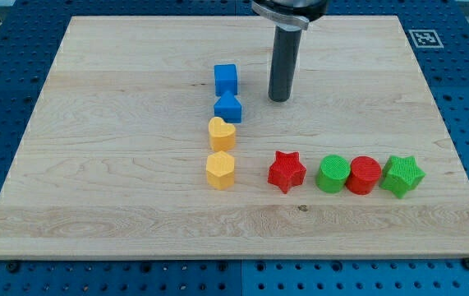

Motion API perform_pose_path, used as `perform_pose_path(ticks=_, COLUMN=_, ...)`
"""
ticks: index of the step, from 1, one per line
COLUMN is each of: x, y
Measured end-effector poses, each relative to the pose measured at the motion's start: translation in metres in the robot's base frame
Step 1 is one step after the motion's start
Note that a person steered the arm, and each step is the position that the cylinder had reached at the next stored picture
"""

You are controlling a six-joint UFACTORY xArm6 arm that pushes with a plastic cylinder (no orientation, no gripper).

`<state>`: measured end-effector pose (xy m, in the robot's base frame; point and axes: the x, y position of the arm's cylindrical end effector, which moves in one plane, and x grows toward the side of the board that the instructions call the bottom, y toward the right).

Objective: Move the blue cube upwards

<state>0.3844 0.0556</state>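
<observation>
- My tip (279, 99) rests on the wooden board (119, 197) in its upper middle part. There are no jaws to open or close here: the end effector is a plain dark rod (283, 64), and it holds nothing.
- The blue cube (226, 79) sits to the view's left of my tip, near it but apart, with bare wood showing between them.
- Just below the cube stands a second blue block (227, 108) with a peaked top; its exact shape is hard to tell. The two blue pieces are very close, and whether they touch is not clear.
- Under that comes a yellow heart (222, 132), pressed up against the blue block above it.
- A yellow hexagon-like block (220, 170) follows just beneath, so the four pieces form a column running down the view.
- To the view's right of the column's foot, a row runs across: a red star (287, 171) standing on its own, then a green cylinder (333, 174), a red cylinder (364, 174) and a green star (402, 175) packed side by side.
- My tip lies above the red star, well apart from that row.
</observation>
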Motion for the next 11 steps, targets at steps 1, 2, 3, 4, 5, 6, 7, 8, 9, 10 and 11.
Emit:
perform_pose_path(ticks=1, x=-0.001, y=-0.045)
perform_pose_path(ticks=2, x=-0.001, y=-0.074)
perform_pose_path(ticks=3, x=-0.005, y=-0.108)
perform_pose_path(ticks=4, x=-0.034, y=-0.115)
perform_pose_path(ticks=5, x=-0.047, y=-0.115)
perform_pose_path(ticks=6, x=-0.073, y=-0.115)
perform_pose_path(ticks=7, x=-0.099, y=-0.115)
perform_pose_path(ticks=8, x=-0.102, y=-0.113)
perform_pose_path(ticks=9, x=-0.094, y=-0.091)
perform_pose_path(ticks=10, x=-0.093, y=-0.065)
perform_pose_path(ticks=11, x=-0.114, y=-0.057)
